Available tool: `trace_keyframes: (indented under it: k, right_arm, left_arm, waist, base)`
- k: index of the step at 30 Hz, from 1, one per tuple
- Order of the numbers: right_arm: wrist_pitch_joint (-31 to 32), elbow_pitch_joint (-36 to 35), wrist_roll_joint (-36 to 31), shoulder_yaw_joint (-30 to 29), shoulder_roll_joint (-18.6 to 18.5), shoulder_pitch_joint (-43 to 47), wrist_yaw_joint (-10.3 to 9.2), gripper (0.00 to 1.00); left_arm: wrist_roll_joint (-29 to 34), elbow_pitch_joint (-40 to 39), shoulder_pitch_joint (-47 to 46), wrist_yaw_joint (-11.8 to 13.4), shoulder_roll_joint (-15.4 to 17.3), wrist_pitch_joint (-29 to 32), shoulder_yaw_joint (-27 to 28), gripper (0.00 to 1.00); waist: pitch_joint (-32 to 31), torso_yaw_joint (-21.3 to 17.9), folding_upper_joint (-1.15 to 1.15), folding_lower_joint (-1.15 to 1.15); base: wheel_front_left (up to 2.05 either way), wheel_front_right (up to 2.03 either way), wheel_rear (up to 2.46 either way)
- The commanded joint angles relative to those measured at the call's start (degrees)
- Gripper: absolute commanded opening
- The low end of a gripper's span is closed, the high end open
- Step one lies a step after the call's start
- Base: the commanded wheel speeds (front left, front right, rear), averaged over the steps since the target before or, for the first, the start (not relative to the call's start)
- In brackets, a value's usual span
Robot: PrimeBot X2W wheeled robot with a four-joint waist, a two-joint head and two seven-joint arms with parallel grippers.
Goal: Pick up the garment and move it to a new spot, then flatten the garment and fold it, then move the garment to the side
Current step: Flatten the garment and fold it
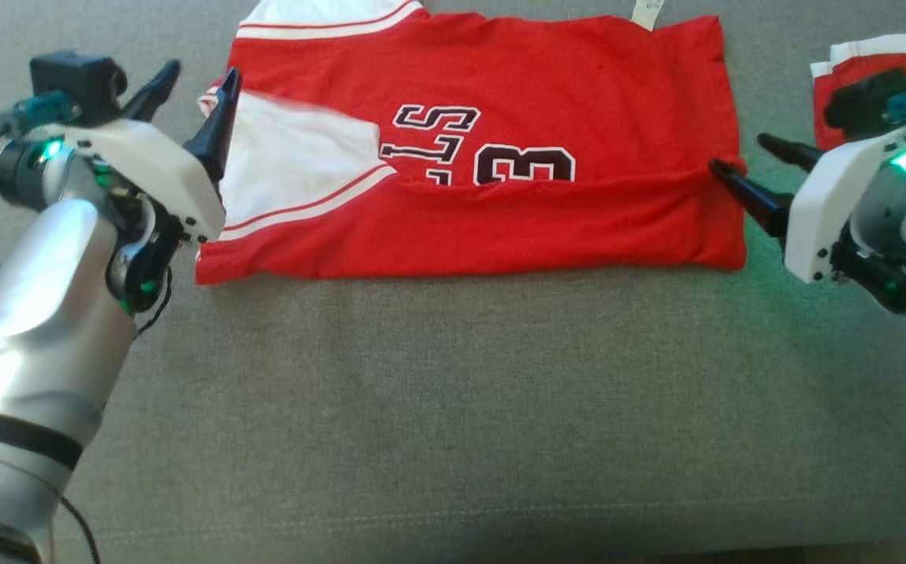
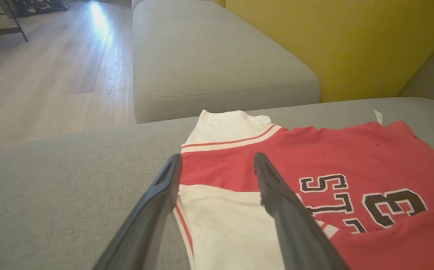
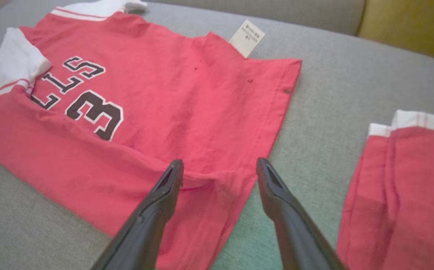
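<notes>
Left gripper: jaws spread wide, nothing between them, at 10 o'clock in the head view. The inner finger sits over the white sleeve edge of the garment; contact can't be told. Right gripper: also released and empty, at 3 o'clock. One fingertip is at the garment's hem where the folded layer ends, the other is over the grey cushion.

Garment: red jersey with white, red-striped sleeves, lying flat at 12 o'clock between the two grippers. The near long edge is folded up over the print. Dark, white-outlined lettering reads "LLS" with a "3" under it, lower parts covered by the fold.

White care tag sticks out of the far edge at 1 o'clock; print too small to read.

Second red cloth, white-trimmed and folded, lies at 2 o'clock, apart from the garment and behind the right gripper.

Yellow panel stands behind the cushions, wood floor beside them.
</notes>
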Motion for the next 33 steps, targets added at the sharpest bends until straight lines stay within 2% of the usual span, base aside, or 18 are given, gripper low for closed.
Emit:
trace_keyframes:
  k: [1, 6, 10, 11, 16, 19, 25, 28, 33]
  right_arm:
    - [-2.69, 1.20, -0.12, -0.61, -0.67, 0.15, -0.04, 1.00]
    - [-10.37, 4.06, -0.70, -0.86, 0.30, 2.20, -0.04, 1.00]
    - [-18.57, 6.65, -0.93, -2.26, 1.31, 4.63, -0.04, 1.00]
    - [-18.57, 6.65, -0.93, -2.26, 1.31, 4.63, -0.04, 1.00]
    - [-22.67, 9.30, -2.57, -6.37, 3.37, 8.43, -0.04, 1.00]
    - [-22.85, 7.85, -5.86, -13.64, 4.66, 11.08, -0.04, 1.00]
    - [-22.88, 1.98, -19.14, -32.37, 8.08, 22.39, -0.04, 1.00]
    - [-22.88, -2.15, -25.81, -42.07, 11.30, 29.76, -0.04, 1.00]
    - [-22.88, -7.82, -35.29, -51.86, 16.61, 39.18, -0.04, 1.00]
  left_arm:
    - [0.52, 0.73, -3.25, 1.15, 1.17, -2.59, 2.80, 1.00]
    - [-0.77, 2.33, -1.16, 3.66, -1.32, -7.63, 5.45, 1.00]
    - [-2.19, -0.65, 2.95, 5.56, -3.22, -9.09, 10.01, 1.00]
    - [-2.19, -0.65, 2.95, 5.56, -3.22, -9.09, 10.01, 1.00]
    - [0.65, -11.71, 12.63, 7.97, -6.04, -9.19, 19.45, 1.00]
    - [3.49, -17.27, 19.60, 8.64, -8.54, -9.20, 23.70, 1.00]
    - [8.82, -23.75, 30.76, 7.71, -14.05, -9.20, 29.86, 1.00]
    - [11.18, -25.11, 34.67, 6.66, -16.30, -9.21, 32.25, 1.00]
    - [13.80, -24.25, 38.19, 5.07, -17.99, -9.21, 33.90, 1.00]
  waist:
    - [-1.06, 0.09, 0.00, 0.00]
    - [-3.87, 0.42, 0.00, 0.00]
    - [-6.50, 0.76, 0.00, 0.00]
    - [-6.50, 0.76, 0.00, 0.00]
    - [-9.51, 0.91, 0.00, 0.00]
    - [-10.70, 0.72, 0.00, 0.00]
    - [-12.37, 0.03, 0.00, 0.00]
    - [-12.67, -0.28, 0.00, 0.00]
    - [-12.58, -1.17, 0.00, 0.00]
  base:
    - [0.00, 0.00, 0.00]
    - [0.00, 0.00, 0.00]
    - [0.00, 0.00, 0.00]
    - [0.00, 0.00, 0.00]
    - [0.00, 0.00, 0.00]
    - [0.00, 0.00, 0.00]
    - [0.00, 0.00, 0.00]
    - [0.00, 0.00, 0.00]
    - [0.00, 0.00, 0.00]
